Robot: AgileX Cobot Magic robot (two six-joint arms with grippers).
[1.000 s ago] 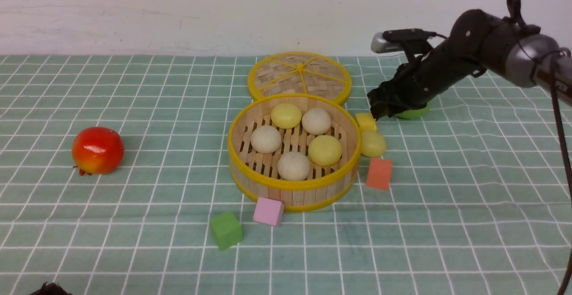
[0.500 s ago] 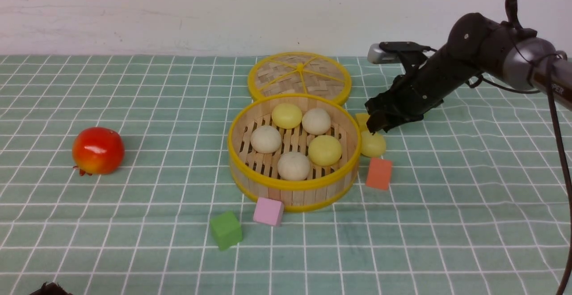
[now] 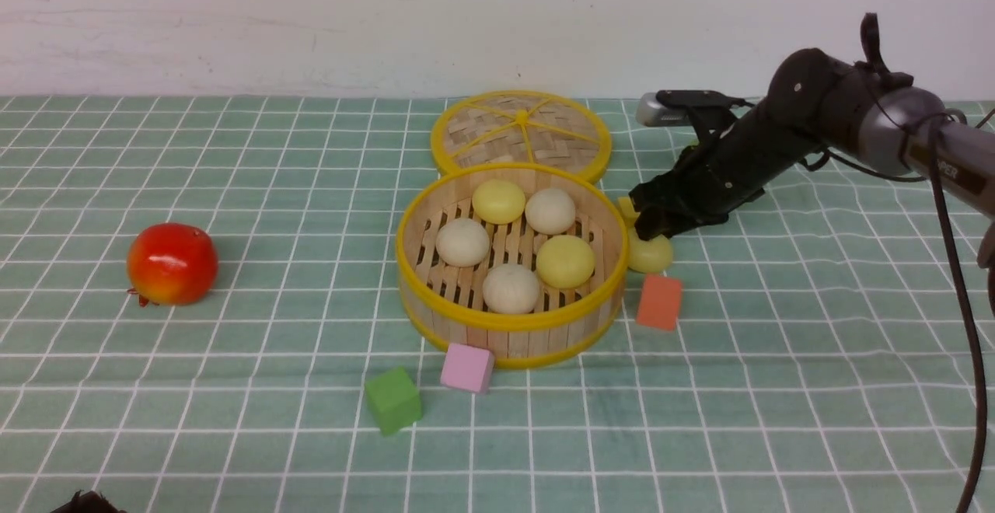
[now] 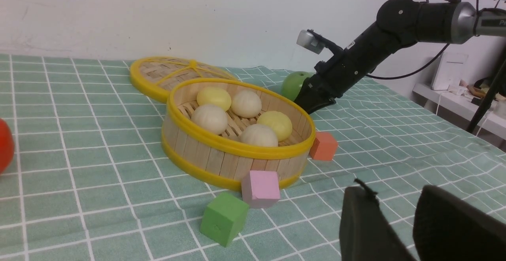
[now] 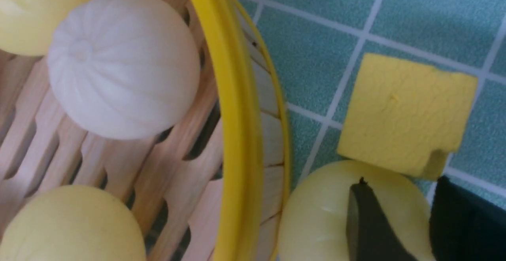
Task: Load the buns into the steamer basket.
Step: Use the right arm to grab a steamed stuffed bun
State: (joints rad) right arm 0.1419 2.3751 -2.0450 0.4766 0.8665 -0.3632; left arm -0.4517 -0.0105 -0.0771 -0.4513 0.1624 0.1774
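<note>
The steamer basket [image 3: 509,325] stands mid-table with several buns on its slatted floor, beige-white [image 3: 462,242] and pale yellow [image 3: 565,261]. One more pale yellow bun [image 3: 651,258] lies on the cloth against the basket's right wall. My right gripper [image 3: 649,227] is down on this bun [image 5: 316,217]. In the right wrist view its jaws [image 5: 401,184] stand apart, one finger [image 5: 371,225] across the bun's top, the other [image 5: 466,221] beyond it. My left gripper [image 4: 393,191] hangs open and empty near the table's front left.
A yellow cube [image 5: 407,114] touches the outside bun. An orange cube [image 3: 659,301], a pink cube [image 3: 467,368] and a green cube [image 3: 393,399] lie round the basket. The woven lid [image 3: 521,134] lies behind it. A red fruit [image 3: 171,263] sits left; a green apple [image 4: 294,85] lies behind the right arm.
The right arm has come down and forward from beside the green apple onto the outside bun, and its jaws have narrowed. The left arm has not moved.
</note>
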